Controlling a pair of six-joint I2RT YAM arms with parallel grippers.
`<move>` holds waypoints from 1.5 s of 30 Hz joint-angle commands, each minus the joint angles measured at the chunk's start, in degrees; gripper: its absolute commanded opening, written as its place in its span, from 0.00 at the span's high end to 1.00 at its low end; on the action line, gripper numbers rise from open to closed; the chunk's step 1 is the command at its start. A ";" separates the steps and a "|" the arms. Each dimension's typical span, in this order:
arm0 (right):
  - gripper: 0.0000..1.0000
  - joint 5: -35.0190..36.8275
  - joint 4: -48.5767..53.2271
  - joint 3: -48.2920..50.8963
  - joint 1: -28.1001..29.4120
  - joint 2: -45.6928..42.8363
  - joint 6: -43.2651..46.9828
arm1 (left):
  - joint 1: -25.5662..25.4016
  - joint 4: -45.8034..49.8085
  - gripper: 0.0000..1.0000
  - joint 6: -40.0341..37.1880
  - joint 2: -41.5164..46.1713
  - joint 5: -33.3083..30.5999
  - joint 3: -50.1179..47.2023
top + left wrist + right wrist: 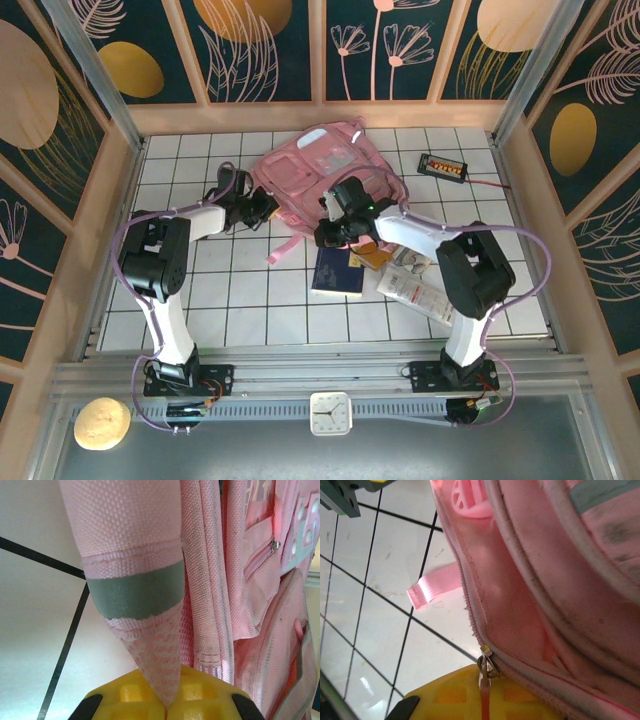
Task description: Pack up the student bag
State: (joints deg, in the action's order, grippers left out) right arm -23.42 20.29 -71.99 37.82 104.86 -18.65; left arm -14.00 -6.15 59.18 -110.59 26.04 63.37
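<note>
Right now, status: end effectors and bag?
Left end effector shut on bag fabric. Right end effector shut on zipper pull. Bag lying on table. Book by right arm.

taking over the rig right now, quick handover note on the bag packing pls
Left gripper: shut on a mesh-edged pink flap of the student bag, on its left side.
Right gripper: shut on the zip pull at the bag's near edge.
The bag lies at the far middle of the table. A blue book and a white packet lie loose in front of it.
Done: both grips set.
Left: open the zip and load the loose items. Nothing is visibly packed yet.
</note>
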 commanded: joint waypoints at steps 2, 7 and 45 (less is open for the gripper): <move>1.00 -9.47 6.99 -8.78 1.84 4.82 -2.09 | -1.89 -5.68 1.00 2.91 3.37 1.81 -1.57; 1.00 -13.15 8.72 -12.29 3.22 8.35 -2.18 | -2.21 -8.20 1.00 5.30 4.05 1.62 -2.77; 0.51 2.15 18.88 -6.73 -20.89 -2.57 -5.77 | -11.86 26.21 0.03 -44.48 13.79 -11.16 10.12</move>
State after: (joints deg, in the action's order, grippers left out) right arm -23.16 37.65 -76.18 17.91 100.51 -26.68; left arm -25.58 16.62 20.60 -95.55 16.45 71.22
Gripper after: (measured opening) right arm 0.489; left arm 0.977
